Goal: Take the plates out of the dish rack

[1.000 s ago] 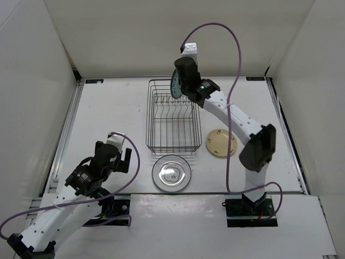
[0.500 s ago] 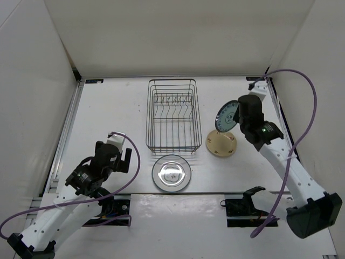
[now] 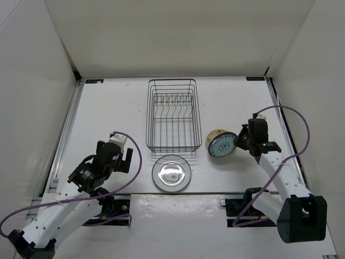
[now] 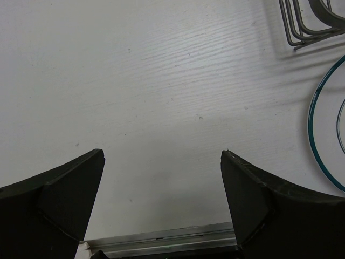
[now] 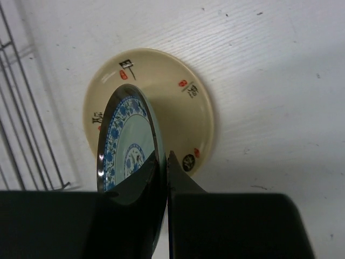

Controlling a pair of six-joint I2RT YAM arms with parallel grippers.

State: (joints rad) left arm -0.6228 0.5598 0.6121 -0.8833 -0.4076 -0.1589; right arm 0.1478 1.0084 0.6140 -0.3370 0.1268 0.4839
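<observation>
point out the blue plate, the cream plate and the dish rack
blue plate [image 5: 126,145], right wrist view, patterned face
cream plate [image 5: 180,110], right wrist view, uncovered right side
dish rack [image 3: 173,116], top view, middle of its wire base

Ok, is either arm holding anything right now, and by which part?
The right end effector pinches the blue patterned plate by its rim, over the cream plate. The left end effector is open and empty.

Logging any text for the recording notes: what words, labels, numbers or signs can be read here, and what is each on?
On the cream plate: dark brush-style characters and small red seal marks around its rim, too blurred to read.
On the blue plate: a floral pattern only, no text.
On the dark stickers at the table's far corners: too small to read.
No legible word or number anywhere.
</observation>
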